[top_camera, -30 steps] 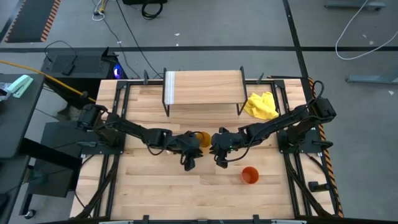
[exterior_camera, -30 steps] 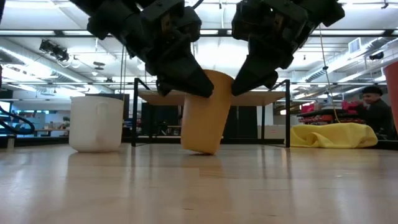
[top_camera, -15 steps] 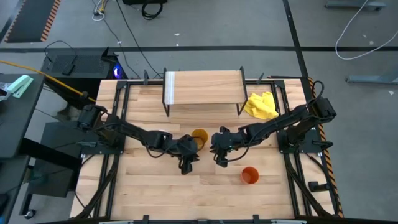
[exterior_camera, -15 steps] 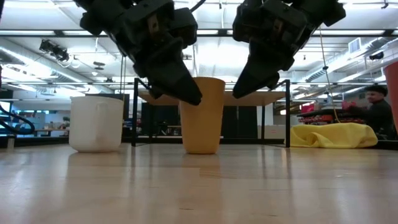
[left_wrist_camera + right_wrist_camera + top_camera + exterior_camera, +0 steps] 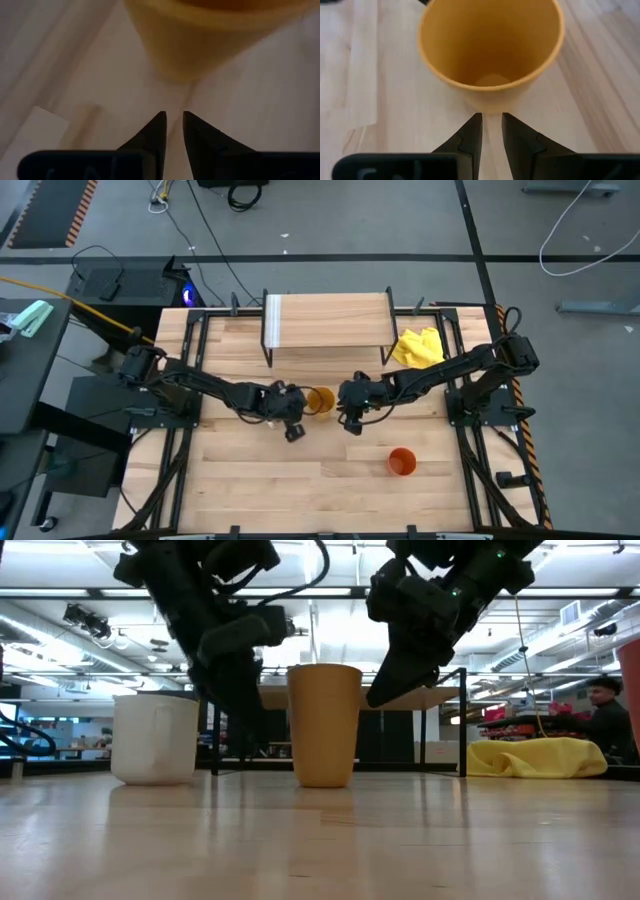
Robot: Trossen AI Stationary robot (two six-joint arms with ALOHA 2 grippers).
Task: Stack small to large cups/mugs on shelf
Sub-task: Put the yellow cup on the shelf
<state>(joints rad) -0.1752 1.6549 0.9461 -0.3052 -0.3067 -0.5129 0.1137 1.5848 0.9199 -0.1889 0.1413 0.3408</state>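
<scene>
Two changes stand out from above: the left hand [image 5: 293, 434] has been drawn back from the yellow cup [image 5: 320, 400], and the right hand [image 5: 351, 426] has been shifted slightly toward the shelf [image 5: 325, 320]. Counted here are two cups, the yellow one in mid-bench between the hands and an orange-red cup [image 5: 401, 462] well apart nearer the front, one shelf and one yellow cloth [image 5: 420, 348].

From bench height, the yellow cup [image 5: 324, 725], tilted a second ago, is now seen upright on the bench [image 5: 320, 840], with the left hand [image 5: 255, 745] and the right hand [image 5: 375, 700] both clear of it. One white mug [image 5: 155, 737], one cloth [image 5: 540, 757] and one person [image 5: 600, 720] are counted.

At the left wrist, the hand [image 5: 172, 120] is shown narrow, nothing held, the cup [image 5: 200, 40] just ahead.

At the right wrist, the hand [image 5: 491, 120] is likewise narrow and empty, the cup [image 5: 490, 55] near its tips.
</scene>
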